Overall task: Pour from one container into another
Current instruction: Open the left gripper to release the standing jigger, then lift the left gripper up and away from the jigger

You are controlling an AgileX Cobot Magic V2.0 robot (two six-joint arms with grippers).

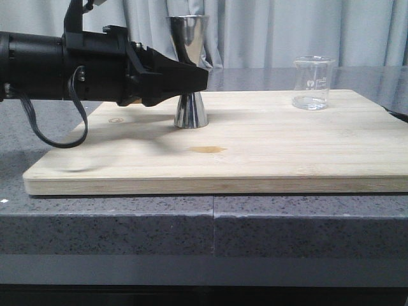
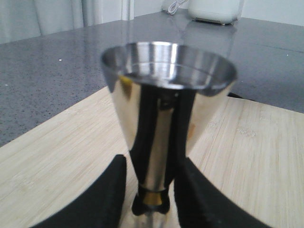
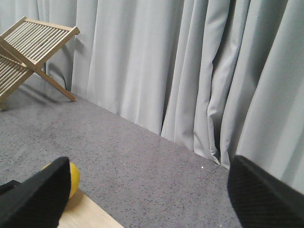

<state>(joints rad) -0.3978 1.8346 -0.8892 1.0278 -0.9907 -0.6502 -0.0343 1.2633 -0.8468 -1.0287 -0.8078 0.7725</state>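
The steel jigger [image 1: 189, 38] stands upright on the wooden board [image 1: 255, 159], left of its middle. My left gripper [image 1: 201, 78] reaches in from the left at the height of the jigger's narrow waist. In the left wrist view the jigger [image 2: 166, 85] fills the middle, and the left gripper [image 2: 149, 190] has a black finger on each side of the gold-ringed waist. Wood shows in the gaps, so it is open. The clear glass beaker [image 1: 313, 83] stands at the board's back right. My right gripper [image 3: 152, 190] is wide open over the grey counter, holding nothing.
A small amber stain [image 1: 207, 150] marks the board in front of the jigger. The right wrist view shows a yellow round thing [image 3: 72, 178] by a board corner, a folding wooden rack [image 3: 28, 47] and grey curtains [image 3: 190, 71]. A white appliance [image 2: 213, 9] sits far back.
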